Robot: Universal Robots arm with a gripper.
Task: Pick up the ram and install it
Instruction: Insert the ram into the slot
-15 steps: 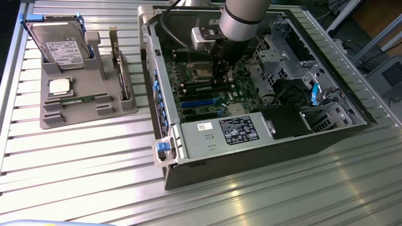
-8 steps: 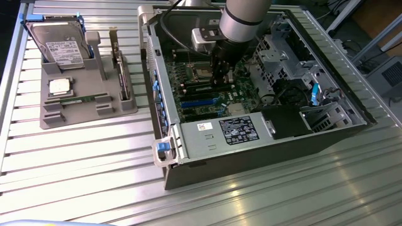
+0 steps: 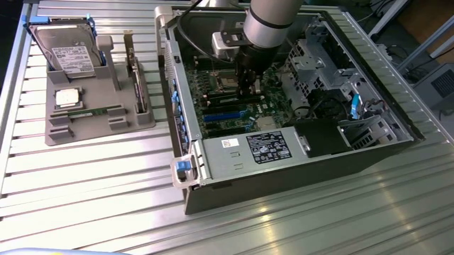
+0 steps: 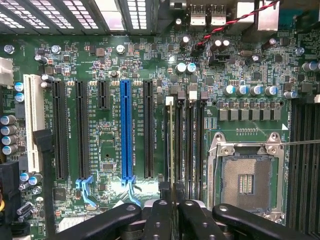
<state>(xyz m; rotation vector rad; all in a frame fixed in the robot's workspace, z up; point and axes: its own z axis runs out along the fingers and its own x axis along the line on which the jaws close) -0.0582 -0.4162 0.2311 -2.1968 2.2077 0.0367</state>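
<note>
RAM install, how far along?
Done: pickup; the ram sits edge-on between the fingers, inside the case. In hand: it is lined up on a slot beside the CPU socket. Left: can't tell if it's seated; fingers not released.

A ribbed silver aluminium table top (image 3: 92, 175), built from parallel slotted profiles, is spread beneath the whole scene, and soft bands of overhead light are reflected along its ridges. Beyond the table's far corner, on the exterior view's right, a dark floor (image 3: 397, 37) is glimpsed, crossed by pale metal frame struts (image 3: 426, 45), with a grey box-shaped cabinet (image 3: 441, 85) set just beside them.
</note>
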